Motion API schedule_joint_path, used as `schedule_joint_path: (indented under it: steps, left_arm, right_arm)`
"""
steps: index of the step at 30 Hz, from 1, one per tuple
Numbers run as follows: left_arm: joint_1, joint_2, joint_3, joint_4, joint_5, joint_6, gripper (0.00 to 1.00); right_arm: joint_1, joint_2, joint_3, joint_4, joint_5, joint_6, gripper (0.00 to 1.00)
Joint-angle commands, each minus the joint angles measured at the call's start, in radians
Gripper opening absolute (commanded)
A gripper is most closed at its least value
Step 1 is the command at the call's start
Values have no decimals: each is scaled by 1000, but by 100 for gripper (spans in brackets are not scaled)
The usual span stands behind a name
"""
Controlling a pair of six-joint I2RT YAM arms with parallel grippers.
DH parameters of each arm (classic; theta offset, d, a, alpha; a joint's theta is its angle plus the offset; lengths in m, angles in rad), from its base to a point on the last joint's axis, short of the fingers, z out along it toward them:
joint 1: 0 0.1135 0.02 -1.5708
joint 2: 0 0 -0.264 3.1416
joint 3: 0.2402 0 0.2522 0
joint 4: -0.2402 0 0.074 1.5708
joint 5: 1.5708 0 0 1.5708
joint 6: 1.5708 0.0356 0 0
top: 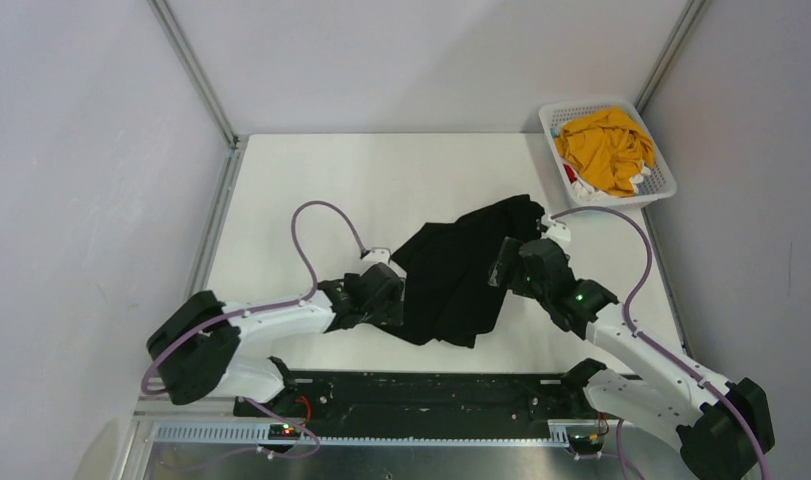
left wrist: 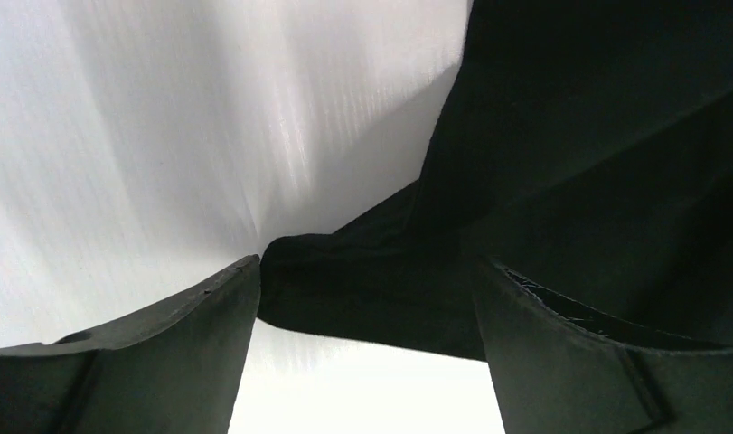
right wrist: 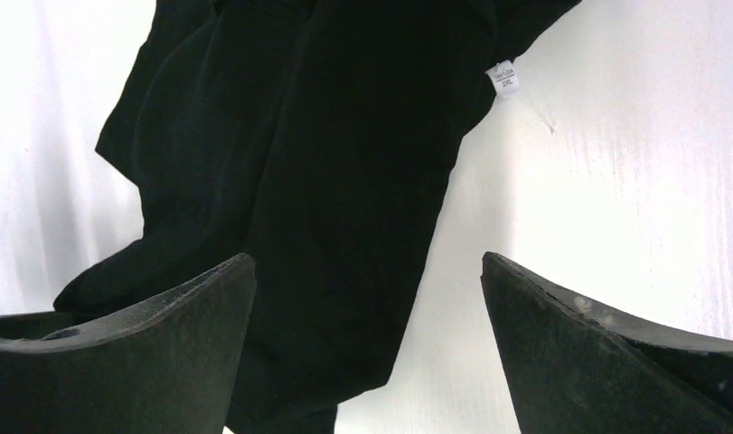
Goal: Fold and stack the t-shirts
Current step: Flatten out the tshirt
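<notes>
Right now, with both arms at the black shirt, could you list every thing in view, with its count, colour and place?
black t-shirt: one, black, crumpled at the middle of the table
size label: one, white, on the black t-shirt's edge
yellow t-shirt: one, mustard yellow, in the basket
red and white cloth: some bits, in the basket beside the yellow t-shirt
basket: one, white, at the table's far right corner
table: one, white
cables: two, purple, one along each arm
left gripper: one, black, open, at the black t-shirt's left edge
right gripper: one, black, open, at its right side

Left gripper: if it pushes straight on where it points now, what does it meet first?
The black t-shirt: its bunched edge lies dead ahead of the left gripper, between the open jaws. Nothing shows before it; how near is unclear.
</notes>
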Motion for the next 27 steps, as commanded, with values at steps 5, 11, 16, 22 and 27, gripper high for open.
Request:
schedule_joint_path:
  steps: [5,11,16,22,27]
  left_arm:
    - [-19,178,63,6,-52,-1,83]
    - [-47,255,115,5,-68,2,38]
    - [-67,198,102,4,-107,-22,0]
    - [-68,54,42,7,-126,-46,0]
    - [-75,34,34,12,-127,-51,0]
  right_arm:
    - [25,-62,-14,-10,38,41,99]
    - [36,-102,-32,-42,50,69,99]
    - [59,-77,-35,-97,8,103,98]
    - [235,67,-35,-85,-65,133,97]
    - [290,193,-38,-64,-14,207,91]
